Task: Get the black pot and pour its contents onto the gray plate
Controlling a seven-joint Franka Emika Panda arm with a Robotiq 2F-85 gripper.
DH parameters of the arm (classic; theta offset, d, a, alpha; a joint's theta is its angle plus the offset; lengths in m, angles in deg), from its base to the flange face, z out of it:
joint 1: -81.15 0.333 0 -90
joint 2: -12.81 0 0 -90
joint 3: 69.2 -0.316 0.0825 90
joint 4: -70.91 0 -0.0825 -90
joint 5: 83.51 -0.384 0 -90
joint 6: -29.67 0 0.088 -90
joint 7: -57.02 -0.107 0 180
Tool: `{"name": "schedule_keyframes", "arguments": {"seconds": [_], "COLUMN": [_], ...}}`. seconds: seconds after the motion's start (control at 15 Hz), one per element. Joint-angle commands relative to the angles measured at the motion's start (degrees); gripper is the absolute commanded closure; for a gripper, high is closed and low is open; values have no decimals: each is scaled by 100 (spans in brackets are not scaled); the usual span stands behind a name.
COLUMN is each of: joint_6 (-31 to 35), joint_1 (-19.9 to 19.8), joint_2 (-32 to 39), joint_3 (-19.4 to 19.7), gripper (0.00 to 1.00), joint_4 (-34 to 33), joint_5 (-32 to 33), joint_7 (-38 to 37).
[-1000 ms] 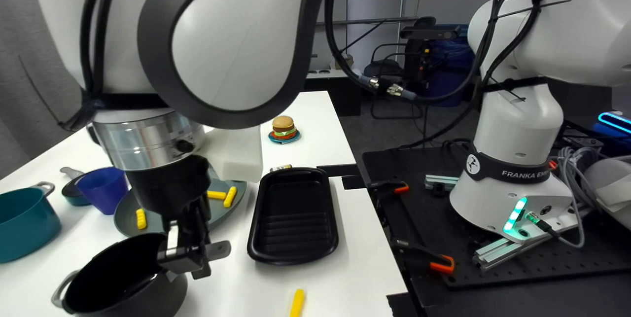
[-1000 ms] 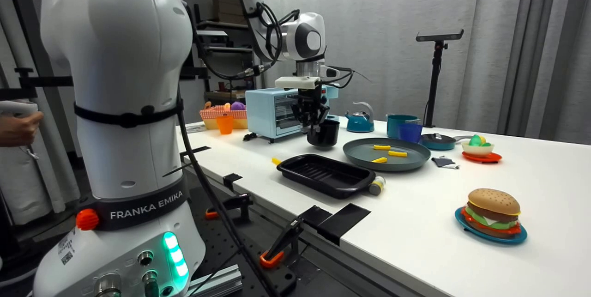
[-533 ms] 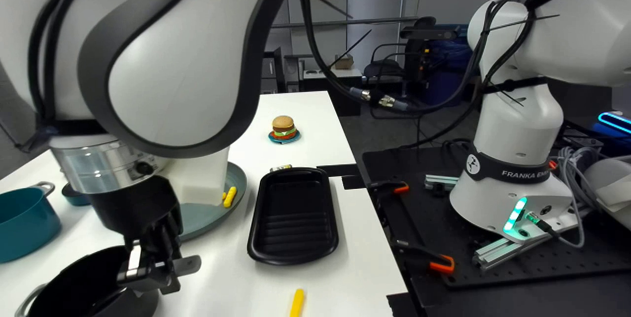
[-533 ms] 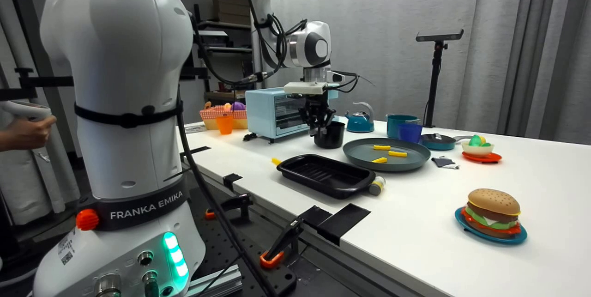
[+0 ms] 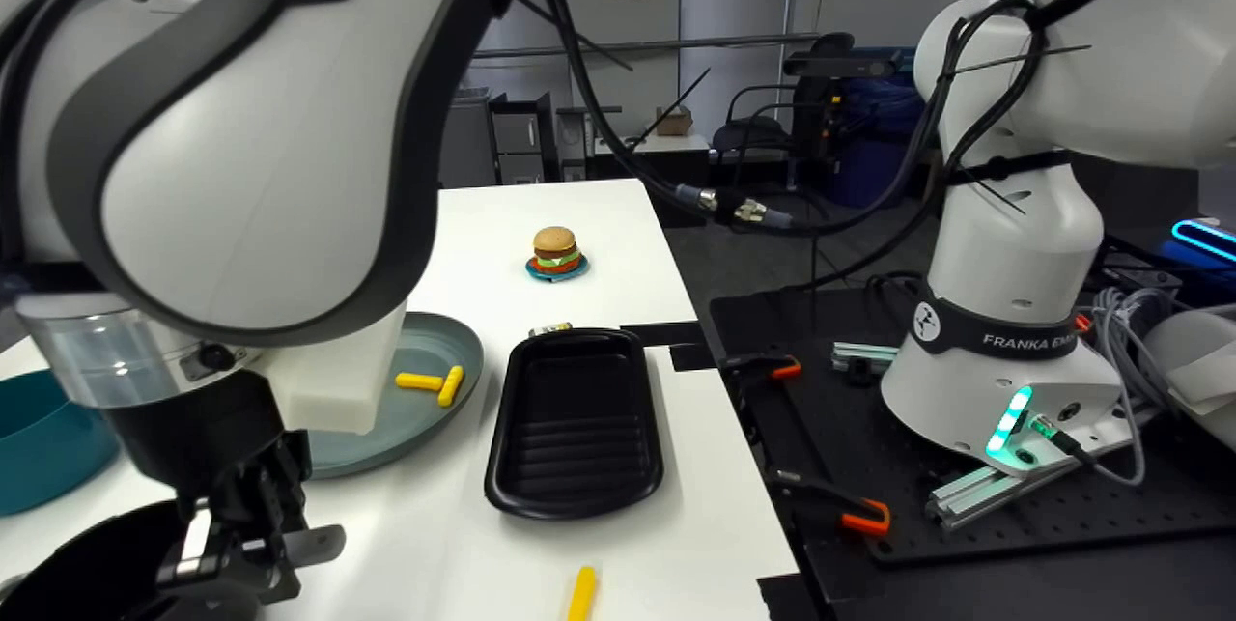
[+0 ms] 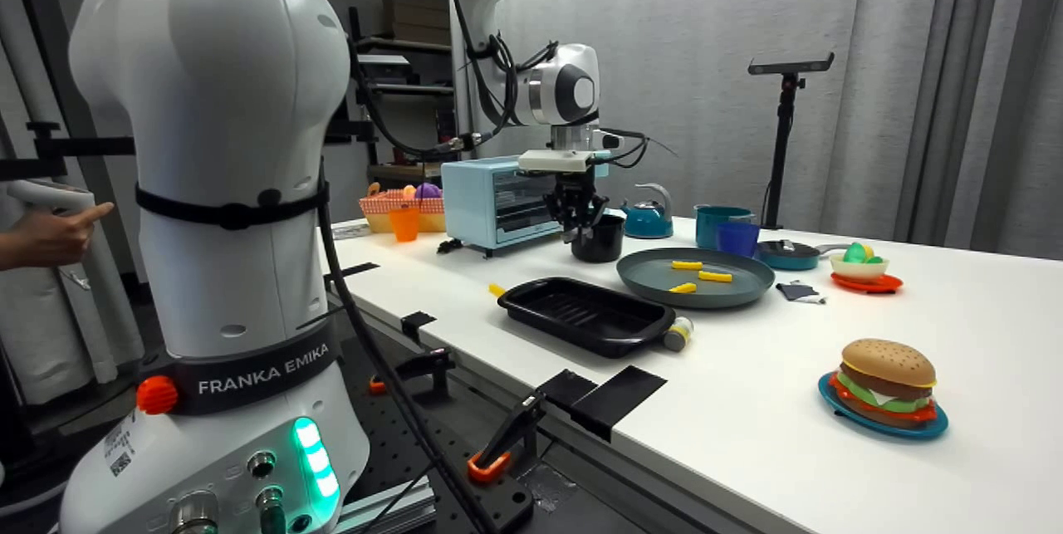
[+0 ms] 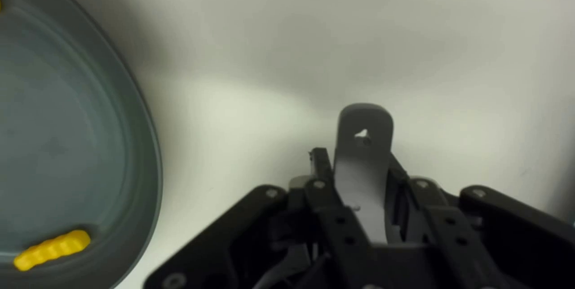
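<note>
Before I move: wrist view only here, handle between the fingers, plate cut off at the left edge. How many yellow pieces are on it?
Observer: Three yellow pieces lie on the gray plate, in an exterior view.
Operator: Copy. Any strays?
Observer: Yes, a fourth yellow stick lies on the table, apart from the black ridged tray.
Operator: Only the handle shows here. Is the rest over the plate?
Observer: No, in both exterior views the black pot is beside the plate, not over it.
</note>
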Motion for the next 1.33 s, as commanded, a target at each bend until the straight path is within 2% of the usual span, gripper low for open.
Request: {"name": "schedule_keyframes", "arguments": {"seconds": [0.0, 0.33, 0.87, 1.27], "joint_6": [-121, -127, -85, -35], "joint_1": [128, 157, 216, 212], "joint_2": [178, 183, -258, -769], "joint_3": [128, 164, 187, 272], "gripper": [38, 2, 0, 0], "joint_4": [-270, -284, 38, 440], "joint_5": [167, 181, 225, 347], "joint_7": [-220, -244, -320, -669]}}
